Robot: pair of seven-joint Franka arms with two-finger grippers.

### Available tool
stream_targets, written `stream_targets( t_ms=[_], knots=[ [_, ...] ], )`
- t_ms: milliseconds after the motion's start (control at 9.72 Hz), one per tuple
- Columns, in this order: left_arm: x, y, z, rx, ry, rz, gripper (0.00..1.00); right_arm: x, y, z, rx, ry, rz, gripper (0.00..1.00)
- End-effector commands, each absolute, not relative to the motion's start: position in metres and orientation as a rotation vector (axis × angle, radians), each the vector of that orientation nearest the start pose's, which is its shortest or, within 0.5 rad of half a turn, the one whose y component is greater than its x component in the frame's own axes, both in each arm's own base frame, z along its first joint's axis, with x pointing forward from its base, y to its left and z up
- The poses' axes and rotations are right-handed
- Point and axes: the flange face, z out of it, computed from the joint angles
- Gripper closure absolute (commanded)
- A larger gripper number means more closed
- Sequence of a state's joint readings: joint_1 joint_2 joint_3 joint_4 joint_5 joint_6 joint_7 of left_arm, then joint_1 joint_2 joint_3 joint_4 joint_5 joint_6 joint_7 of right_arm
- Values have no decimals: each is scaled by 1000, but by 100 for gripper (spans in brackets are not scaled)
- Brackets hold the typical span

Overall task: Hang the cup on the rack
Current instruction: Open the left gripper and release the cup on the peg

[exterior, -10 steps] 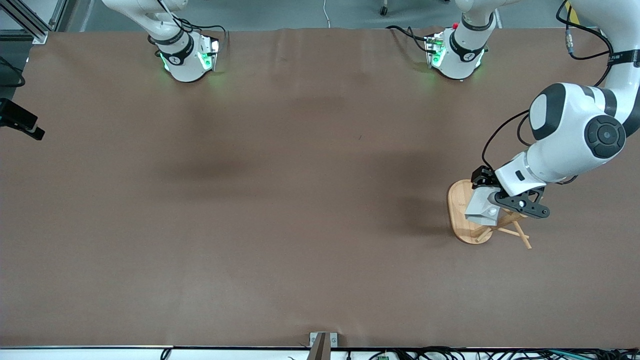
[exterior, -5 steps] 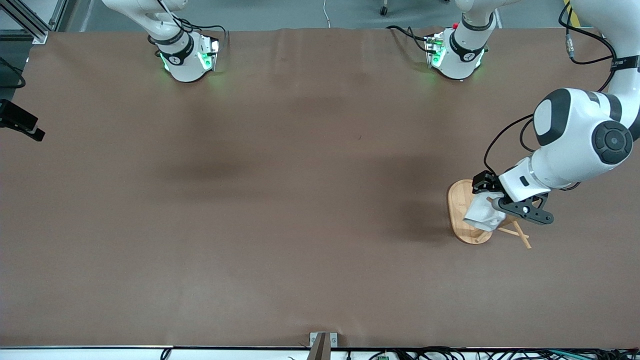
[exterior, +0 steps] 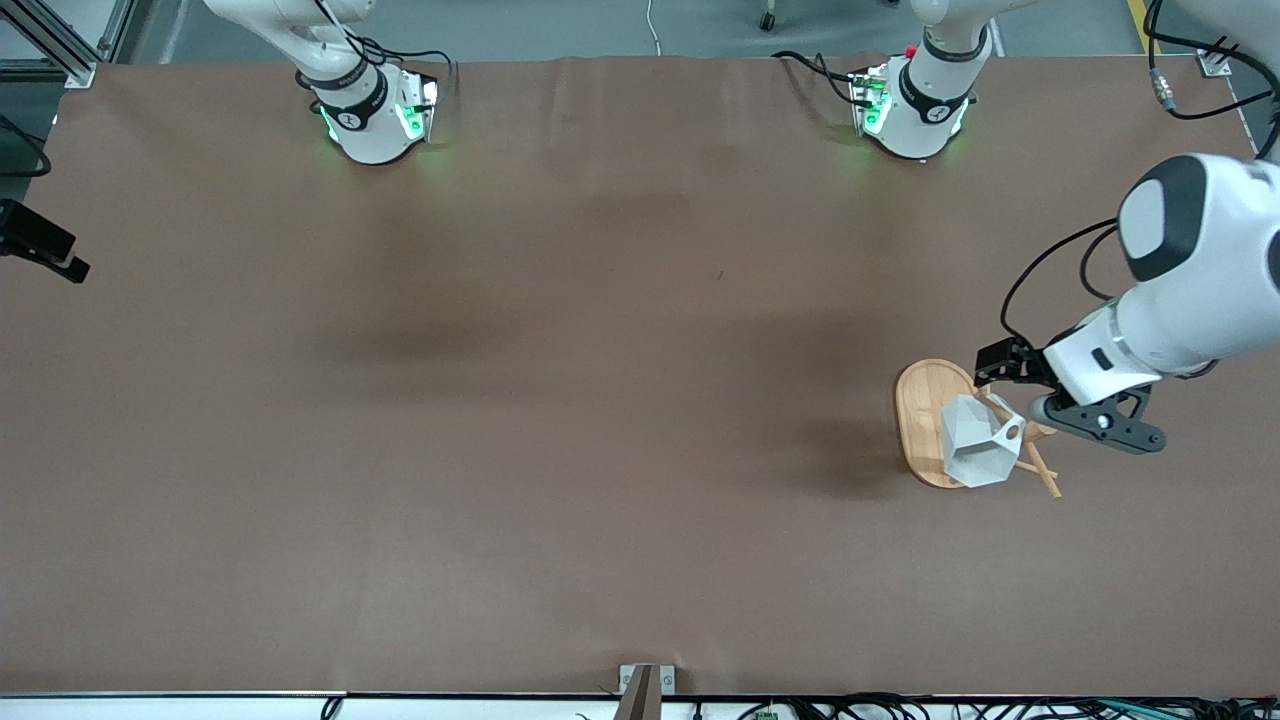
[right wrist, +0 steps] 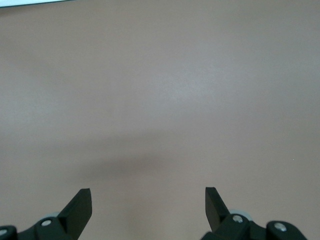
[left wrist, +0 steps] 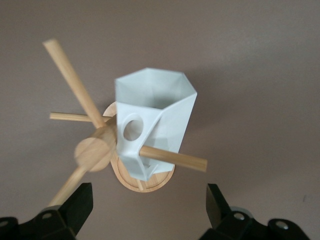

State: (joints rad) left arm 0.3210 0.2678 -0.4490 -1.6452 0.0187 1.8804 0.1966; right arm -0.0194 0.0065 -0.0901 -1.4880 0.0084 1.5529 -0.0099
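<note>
The white faceted cup (exterior: 978, 452) hangs by its blocky handle on one peg (left wrist: 172, 157) of the bamboo rack (exterior: 918, 410), tilted over the oval base. In the left wrist view the cup (left wrist: 155, 110) sits beside the central post (left wrist: 95, 152), and the round hole in its handle shows. My left gripper (exterior: 1020, 390) is open just beside the rack, toward the left arm's end of the table, touching nothing. Its fingers (left wrist: 80, 205) stand wide apart with the cup and rack in view between them. My right gripper (right wrist: 148, 205) is open over bare table and shows at the left edge of the front view.
The rack's other thin pegs (left wrist: 70, 75) stick out at angles around the post. Both arm bases (exterior: 370, 115) stand along the table edge farthest from the front camera. A brown cloth (exterior: 600, 400) covers the table.
The left gripper opened and let go of the cup, then drew back toward the left arm's end of the table. The cup swung down to hang on the peg.
</note>
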Motion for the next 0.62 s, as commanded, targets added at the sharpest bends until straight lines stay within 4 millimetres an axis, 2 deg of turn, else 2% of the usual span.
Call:
stream_targets(
  t_ms=[0,103,309,514],
  knots=[
    [618,-58,517,-3180,449,28,0,549,-60,658,-3148,170,-98,0],
    [606,-62,545,-3166,398,-18,0,549,-60,658,-3148,170,-98,0],
    [590,-65,588,-3133,388,-130,0,549,-60,658,-3148,170,-98,0],
    [578,-62,607,-3100,435,-114,0,551,-60,657,-3148,170,-96,0]
  ],
)
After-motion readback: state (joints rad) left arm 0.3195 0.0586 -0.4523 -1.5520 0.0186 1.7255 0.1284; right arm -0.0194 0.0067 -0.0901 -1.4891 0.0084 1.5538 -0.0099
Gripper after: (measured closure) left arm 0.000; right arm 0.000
